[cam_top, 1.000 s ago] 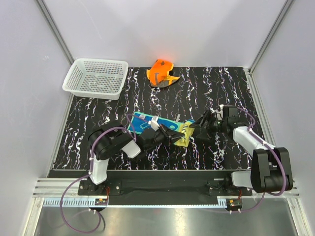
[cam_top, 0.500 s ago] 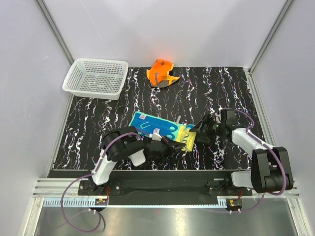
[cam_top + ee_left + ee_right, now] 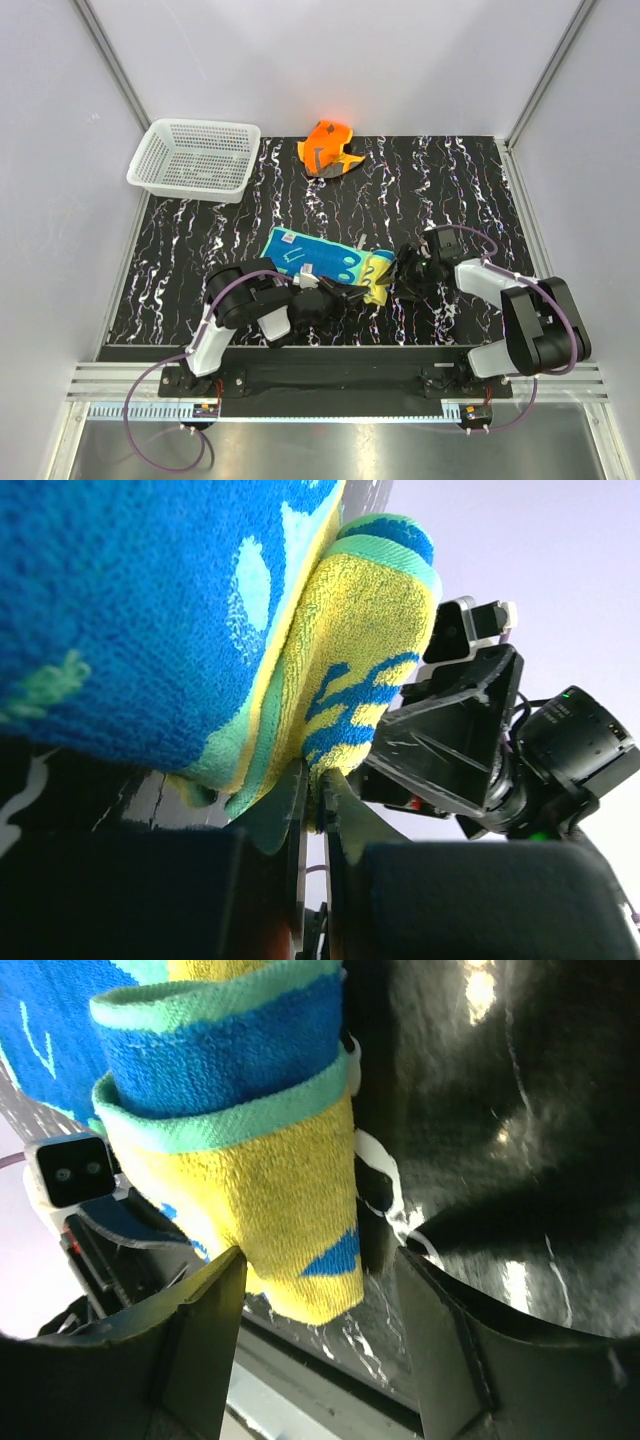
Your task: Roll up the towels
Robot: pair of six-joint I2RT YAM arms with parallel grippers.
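The yellow towel (image 3: 318, 258) lies teal-blue side up at the table's middle, its right end folded over so the yellow face shows (image 3: 372, 645). My left gripper (image 3: 357, 293) is shut on the thin yellow edge of that fold (image 3: 312, 780). My right gripper (image 3: 400, 268) stands open around the folded end (image 3: 250, 1160); one finger (image 3: 195, 1300) touches the cloth, and the other stands apart from it. The orange towel (image 3: 328, 147) sits crumpled at the back edge, far from both grippers.
A white mesh basket (image 3: 195, 157) stands at the back left corner. The tabletop (image 3: 450, 190) is black with white veins and ends at metal rails in front. Both wrists crowd close together at the towel's right end.
My right gripper has moved left onto the towel's folded end and its jaws have narrowed. My left arm has shifted towards the front, still pinching the yellow edge.
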